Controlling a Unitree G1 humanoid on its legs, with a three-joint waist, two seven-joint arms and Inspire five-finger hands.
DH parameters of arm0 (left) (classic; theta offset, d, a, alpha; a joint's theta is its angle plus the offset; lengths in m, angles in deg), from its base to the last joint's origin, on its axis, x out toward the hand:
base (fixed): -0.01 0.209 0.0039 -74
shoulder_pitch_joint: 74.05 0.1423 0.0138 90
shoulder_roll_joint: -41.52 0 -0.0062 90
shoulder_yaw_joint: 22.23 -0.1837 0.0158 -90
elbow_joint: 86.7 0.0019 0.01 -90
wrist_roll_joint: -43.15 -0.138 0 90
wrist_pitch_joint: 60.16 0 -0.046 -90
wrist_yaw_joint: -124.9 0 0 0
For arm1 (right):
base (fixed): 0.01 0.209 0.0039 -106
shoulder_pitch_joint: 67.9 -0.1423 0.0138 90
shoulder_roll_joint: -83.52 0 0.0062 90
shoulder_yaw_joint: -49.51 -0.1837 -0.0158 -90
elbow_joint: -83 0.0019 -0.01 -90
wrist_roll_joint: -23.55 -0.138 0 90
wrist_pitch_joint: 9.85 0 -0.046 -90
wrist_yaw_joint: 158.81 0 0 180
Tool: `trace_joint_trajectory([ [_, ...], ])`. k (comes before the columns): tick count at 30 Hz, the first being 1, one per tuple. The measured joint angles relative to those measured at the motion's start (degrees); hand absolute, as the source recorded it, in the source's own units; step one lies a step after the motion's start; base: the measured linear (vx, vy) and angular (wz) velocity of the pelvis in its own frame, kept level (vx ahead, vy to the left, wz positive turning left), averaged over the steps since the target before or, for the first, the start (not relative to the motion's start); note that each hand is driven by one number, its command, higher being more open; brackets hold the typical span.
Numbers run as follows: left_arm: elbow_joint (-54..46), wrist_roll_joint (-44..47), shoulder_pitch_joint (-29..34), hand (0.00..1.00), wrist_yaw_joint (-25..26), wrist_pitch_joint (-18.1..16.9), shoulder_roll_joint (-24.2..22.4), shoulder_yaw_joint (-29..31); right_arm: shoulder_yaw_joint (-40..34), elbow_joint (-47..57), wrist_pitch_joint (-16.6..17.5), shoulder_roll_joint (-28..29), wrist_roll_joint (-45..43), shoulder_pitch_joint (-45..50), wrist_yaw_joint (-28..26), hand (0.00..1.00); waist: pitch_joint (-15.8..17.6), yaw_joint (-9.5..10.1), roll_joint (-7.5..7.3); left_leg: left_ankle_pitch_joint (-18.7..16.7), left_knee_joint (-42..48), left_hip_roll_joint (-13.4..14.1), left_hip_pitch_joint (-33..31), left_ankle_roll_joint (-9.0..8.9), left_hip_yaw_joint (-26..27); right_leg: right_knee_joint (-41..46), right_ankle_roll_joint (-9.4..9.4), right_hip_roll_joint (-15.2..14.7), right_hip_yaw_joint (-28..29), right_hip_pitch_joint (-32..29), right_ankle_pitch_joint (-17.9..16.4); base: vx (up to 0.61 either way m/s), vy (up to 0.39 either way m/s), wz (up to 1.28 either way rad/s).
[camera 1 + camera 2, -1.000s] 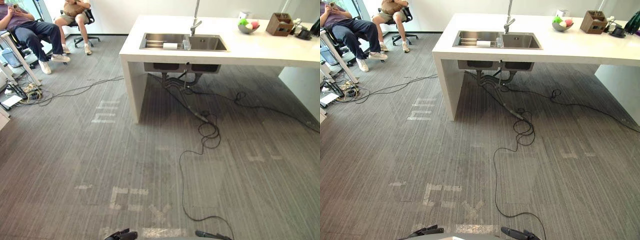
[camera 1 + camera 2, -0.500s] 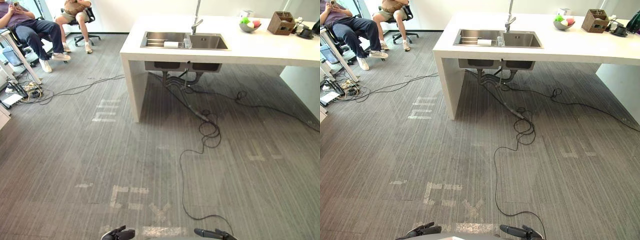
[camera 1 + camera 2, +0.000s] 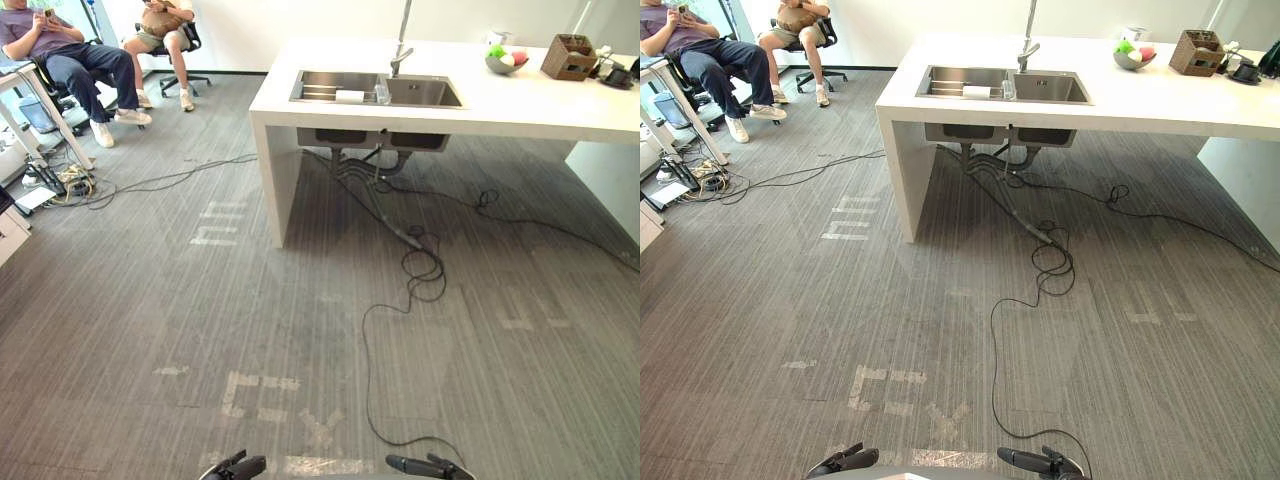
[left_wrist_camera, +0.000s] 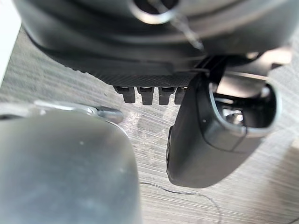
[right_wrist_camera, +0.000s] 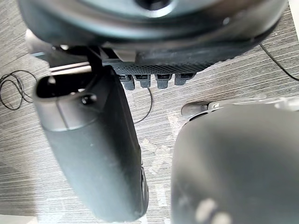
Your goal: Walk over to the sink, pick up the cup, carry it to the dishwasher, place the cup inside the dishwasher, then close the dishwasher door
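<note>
Hard to make out the cup (image 3: pixel 381 93) from this far back: probably the small clear thing at the divider between the basins of the sink (image 3: pixel 425 93), just beside the foot of the tap (image 3: pixel 401 45). Too small to tell more. In the left basin, something white (image 3: pixel 350 96), shape unclear. Sink set into the left end of the white bench (image 3: pixel 530 108), close to its front edge. Farther right on the bench, a bowl of fruit (image 3: pixel 503 63) and a brown box (image 3: pixel 568 57); beyond those, cut off at the picture's edge.

Left hand (image 3: pixel 236 467) and right hand (image 3: pixel 424 466) barely in at the lower edge of the head views, low and well apart from the bench. From the wrists: fingers (image 4: pixel 146 94) slack, thumbs apart, nothing gripped in either hand.

Wide bare carpet (image 3: pixel 140 300) between hands and bench, crossed by pale tape marks (image 3: pixel 255 395). Nearest hard edge: the slab leg (image 3: pixel 277 175) under the bench's left corner. Far left, a seated person (image 3: pixel 75 60) and a second person (image 3: pixel 165 22), both well clear of the bench.
</note>
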Motion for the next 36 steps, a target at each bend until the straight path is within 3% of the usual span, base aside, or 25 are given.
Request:
trace_joint_trajectory([
  [2, -0.11, 1.05, 0.06, 1.0, -0.81, -0.47, -0.16, -0.01, -0.09, 0.24, 0.62, -0.04, -0.27, 0.02, 0.47, 1.0, 0.37, -0.29, 0.02, -0.16, 0.01, -0.34, -0.03, 0.04, -0.9, 5.55, 0.48, -0.8, -0.74, -2.21, -3.51, -0.06, -0.002, 0.24],
  [4, -0.8, 1.16, -0.04, 1.0, -1.98, -1.26, 0.35, -0.01, -0.21, 1.2, 1.5, 0.53, -2.53, 0.57, 1.65, 1.0, 0.82, -0.44, -1.05, -0.81, 0.03, -2.09, -0.11, 1.21, -1.16, 17.15, 1.67, -4.05, -1.62, -7.23, -9.99, -0.04, 0.034, 0.37],
  [6, -1.8, 1.31, 0.28, 1.0, -2.23, -1.75, 0.57, -0.02, -0.33, 1.7, 2.16, 0.78, -4.05, 0.86, 2.1, 1.0, 1.37, -0.41, -1.64, -1.12, 0.03, -3.53, 0.01, 1.94, -0.69, 24.05, 2.51, -6.56, -1.77, -9.88, -11.99, 0.01, 0.052, 0.18],
  [8, -2.26, 2.3, 0.82, 1.0, -2.04, -1.6, 0.48, -0.02, -0.33, 1.71, 2.58, 0.32, -4.58, 0.58, 1.95, 1.0, 2.47, -0.49, -1.3, -1.18, 0.17, -3.65, 1.28, 3.29, -0.35, 33.07, 3.03, -7.51, -1.29, -13.42, -11.89, 0.04, 0.058, -0.04],
  [11, -2.26, 2.95, 0.67, 1.0, 0.11, -1.08, 0.68, 0.01, -2.04, 1.77, 3.32, 0.93, -6.89, 1.44, 2.18, 1.0, 3.07, -0.65, -0.68, -3.14, 2.02, -1.67, 3.0, 3.72, -0.54, 33.62, 1.77, -6.42, -1.69, -15.22, -14.09, 0.09, 0.005, 0.0],
  [14, -2.13, 1.95, -0.26, 1.0, 1.31, -0.24, 0.4, 1.0, -4.18, 1.85, 3.6, 1.58, -9.2, 1.71, 1.88, 1.0, 4.1, -0.82, -0.3, -6.22, 4.5, 1.73, 3.74, 2.4, -0.68, 27.29, 1.96, -4.23, -3.13, -18.9, -12.43, 0.19, -0.061, -0.02],
  [16, -2.15, 0.49, -0.41, 1.0, 1.57, -0.04, -0.29, 3.61, -4.87, 3.16, 3.55, 2.28, -10.18, 2.2, 1.41, 1.0, 4.77, -0.95, -0.33, -8.87, 6.31, 3.66, 5.04, 1.27, -0.6, 21.7, 1.99, -2.99, -2.42, -21.33, -7.81, 0.25, -0.103, 0.0],
  [17, -2.2, -0.4, -0.44, 1.0, 1.74, 0.44, -0.86, 5.57, -5.2, 4.68, 3.31, 2.82, -10.46, 3.05, 1.14, 1.0, 4.89, -0.92, -0.38, -11.38, 8.19, 4.49, 5.94, 0.42, -0.62, 18.16, 2.17, -2.68, -1.41, -22.81, -4.79, 0.25, -0.127, 0.04],
  [19, -2.3, -1.64, -0.37, 1.0, 2.29, 1.1, -2.02, 9.27, -6.73, 6.97, 2.66, 3.68, -10.83, 4.46, 0.43, 1.0, 5.04, -0.87, -0.6, -16.82, 12.25, 4.71, 8.04, -1.18, -0.87, 15.59, 2.02, -3.29, 0.42, -23.84, -3.29, 0.45, -0.253, 0.16],
  [20, -2.69, -3.03, -0.36, 1.0, 2.97, 1.17, -3.02, 11.24, -8.33, 7.62, 1.76, 4.02, -11.3, 4.8, -0.14, 1.0, 5.04, -1.0, -0.52, -20.55, 14.26, 4.95, 9.59, -2.11, -1.94, 17.99, 0.43, -4.1, 1.06, -24.58, -1.14, 0.55, -0.316, 0.3],
  [21, -2.73, -3.93, -0.36, 1.0, 3.38, 1.12, -3.77, 11.82, -9.1, 7.84, 1.22, 3.87, -11.31, 4.8, -0.46, 1.0, 4.8, -1.4, -0.06, -21.64, 14.24, 5.68, 10.04, -2.12, -2.47, 20.89, -0.12, -3.77, 0.55, -25.65, 0.46, 0.62, -0.371, 0.49],
  [22, -2.77, -4.93, -0.3, 1.0, 3.84, 1.09, -4.87, 12.16, -9.55, 8.83, 0.79, 3.58, -11.36, 5.12, -1.07, 1.0, 3.92, -2.45, 1.37, -22.53, 13.18, 7.35, 10.86, -1.83, -3.19, 24.97, 0.06, -2.9, -0.59, -27.09, 0.55, 0.61, -0.311, 0.43],
  [23, -2.69, -6.17, -0.13, 1.0, 4.39, 1.2, -6.81, 13.26, -9.7, 10.21, 0.21, 2.79, -11.03, 5.33, -1.82, 1.0, 2.59, -2.21, 3.23, -21.47, 13.57, 9.82, 11.74, -1.88, -3.45, 28.29, 3.27, -0.85, -0.99, -28.07, -1.92, 0.61, -0.3, 0.21],
  [24, -2.98, -6.35, -0.35, 1.0, 4.33, 1.19, -7.51, 14.48, -9.81, 9.97, -0.14, 2.5, -10.83, 4.59, -1.64, 1.0, 2.37, -1.76, 3.96, -20.4, 15.9, 10.64, 10.87, -2.27, -3.46, 28.73, 2.57, 0.19, -1.02, -28.0, -3.07, 0.61, -0.306, -0.15],
  [26, -3.98, -6.99, -0.66, 1.0, 4.77, 1.07, -8.16, 14.54, -9.79, 9.16, -0.7, 2.41, -10.54, 3.2, -1.58, 1.0, 2.23, -1.92, 3.94, -17.15, 24.31, 11.88, 7.41, -2.84, -4.63, 27.5, 1.02, 1.98, -1.3, -26.23, -4.62, 0.53, -0.303, -0.24],
  [28, -3.82, -8.28, -1.58, 1.0, 5.37, 0.32, -7.9, 14.28, -9.64, 7.68, -0.33, 2.1, -10.68, 2.2, -1.56, 1.0, 2.19, -2.01, 4.42, -10.75, 41.54, 12.95, 0.94, -6.12, -6.1, 24.12, -1.76, 4.49, -1.46, -21.23, -6.31, 0.59, -0.254, -0.17],
  [29, -3.82, -8.43, -1.74, 1.0, 5.38, -0.08, -7.93, 14.24, -9.26, 7.25, -0.17, 2.01, -10.72, 1.95, -1.47, 1.0, 2.23, -2.05, 4.47, -10.7, 45.98, 13.25, -0.69, -6.28, -5.79, 22.96, -2.92, 5.17, -1.19, -19.48, -7.02, 0.57, -0.177, -0.12],
  [31, -4.5, -9.24, -2.12, 1.0, 5.61, -3.94, -8.11, 13.83, -6.98, 6.76, 0.51, 1.62, -11.19, 1.71, -1.03, 1.0, 2.57, -2.0, 4.31, -13.12, 61.28, 14.15, -7.45, -4.92, -2.73, 16.2, -4.61, 7.78, -0.15, -10.54, -8.05, 0.53, -0.128, -0.02],
  [32, -4.89, -9.42, -2.11, 1.0, 5.74, -5.15, -8.27, 13.46, -6.5, 6.7, 0.65, 1.63, -11.25, 1.65, -0.72, 1.0, 2.69, -1.93, 4.16, -14.12, 63.0, 13.9, -9.29, -4.71, -2.24, 14.81, -5.02, 8.11, 0.23, -8.56, -8.31, 0.49, -0.079, -0.06],
  [34, -11.65, -12.42, -2.05, 1.0, 7.24, -8.66, -8.66, 8.87, -3.83, 5.85, 0.87, 1.21, -11.32, 0.23, 0.24, 1.0, 3.67, -0.36, 3.53, -19.22, 61.51, 11.86, -18.41, -2.34, 1.19, 11.09, -7.04, 7.74, 2.59, -3.02, -9.39, 0.55, 0.004, -0.28],
  [36, -19.15, -15.72, -2.58, 1.0, 9.34, -10.13, -8.27, 5.37, -2.55, 4.61, 0.5, 1.26, -11.21, -1.94, 0.3, 1.0, 4.79, 0.73, 2.05, -20.32, 52.1, 9.88, -24.59, -1.26, 6.46, 10.6, -8.23, 4.75, 3.28, -0.36, -10.13, 0.52, 0.113, -0.51],
])
